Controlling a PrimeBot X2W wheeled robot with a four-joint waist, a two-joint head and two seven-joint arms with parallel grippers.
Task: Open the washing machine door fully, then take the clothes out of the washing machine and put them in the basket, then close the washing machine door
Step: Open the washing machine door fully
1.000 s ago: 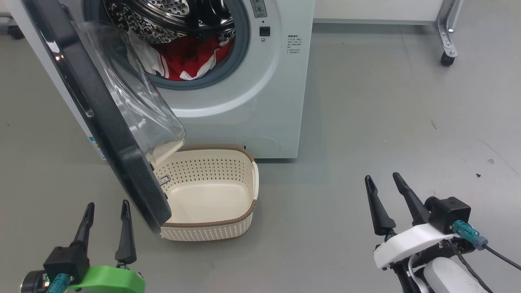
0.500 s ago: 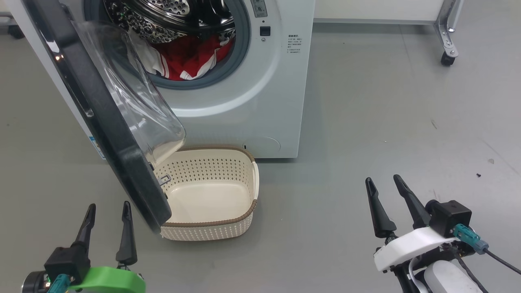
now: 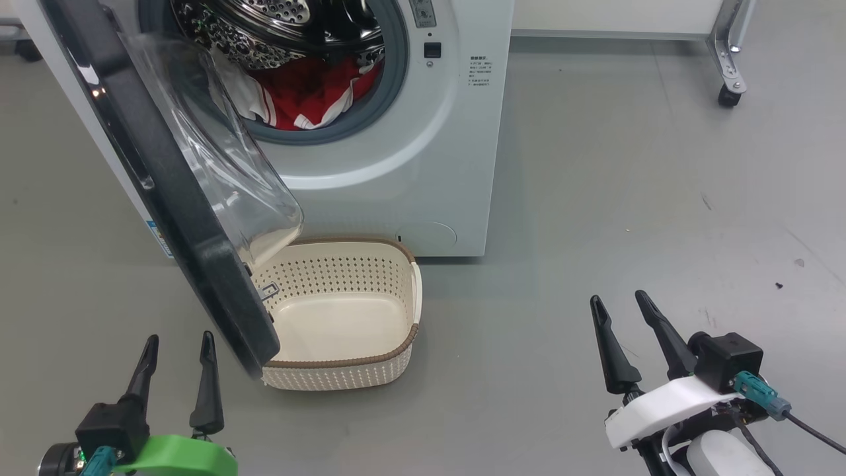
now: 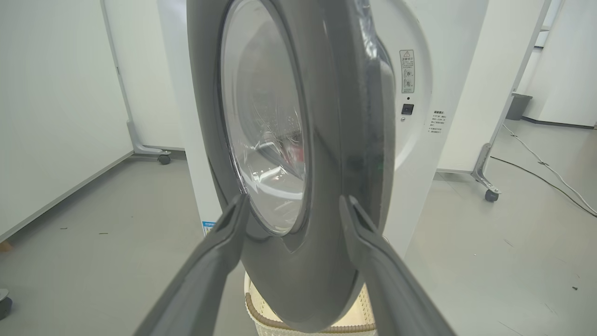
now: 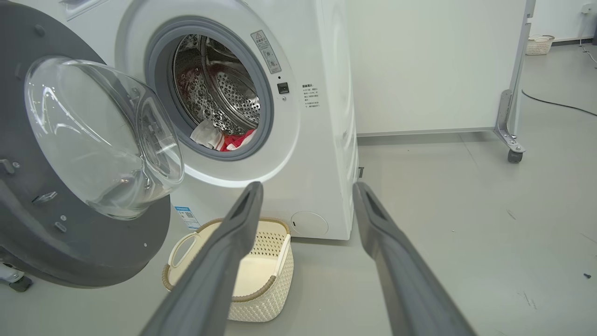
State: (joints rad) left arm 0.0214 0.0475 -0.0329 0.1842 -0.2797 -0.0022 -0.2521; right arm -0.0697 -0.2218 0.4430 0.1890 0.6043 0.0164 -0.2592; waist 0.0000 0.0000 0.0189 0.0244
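Door [image 3: 166, 198] just beside left hand [image 3: 181, 336] (spread wide).

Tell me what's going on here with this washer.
A two-armed robot faces the washing machine, whose door stands open. The red clothes lie in the drum, and the basket on the floor below it is empty. The left hand and right hand are open, holding nothing, low and short of the machine.
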